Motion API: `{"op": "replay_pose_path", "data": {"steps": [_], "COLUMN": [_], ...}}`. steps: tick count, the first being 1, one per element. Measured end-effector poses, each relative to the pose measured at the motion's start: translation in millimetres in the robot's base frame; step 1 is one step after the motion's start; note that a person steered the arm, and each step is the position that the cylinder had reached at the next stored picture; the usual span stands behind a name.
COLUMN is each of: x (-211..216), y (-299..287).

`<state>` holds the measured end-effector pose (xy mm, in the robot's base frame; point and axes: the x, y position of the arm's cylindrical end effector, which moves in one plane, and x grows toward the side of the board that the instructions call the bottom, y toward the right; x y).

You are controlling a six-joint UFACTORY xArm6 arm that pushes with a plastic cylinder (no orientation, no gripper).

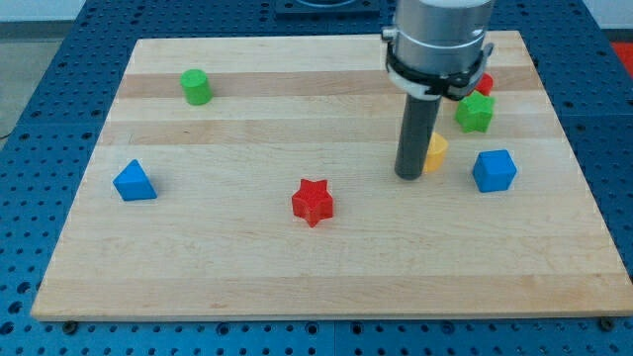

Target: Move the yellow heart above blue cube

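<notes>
Now my tip (409, 176) touching yellow heart (435, 151), blue cube (494, 170) just beside; no jaws.

The wooden board (247, 257) carries a green cylinder (196, 87), blue triangle (134, 182), red star (313, 202), yellow heart (435, 151), blue cube (494, 170) and green star (475, 113).

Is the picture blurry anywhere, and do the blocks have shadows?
In the camera view, the blocks look sharp: the red star, blue cube and green cylinder have clean edges. Shadows are soft and small, hugging each block's base. My tip casts a faint dark patch on the board. The rod hides part of the yellow block. No strong glare on the wood.
</notes>
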<state>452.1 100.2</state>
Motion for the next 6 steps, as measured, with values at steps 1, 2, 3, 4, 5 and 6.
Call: {"op": "replay_pose_path", "data": {"steps": [1, 2, 3, 4, 5, 6], "x": [-6, -6, -6, -22, -46, -47], "y": [22, 6, -24, -26, 4, 47]}}
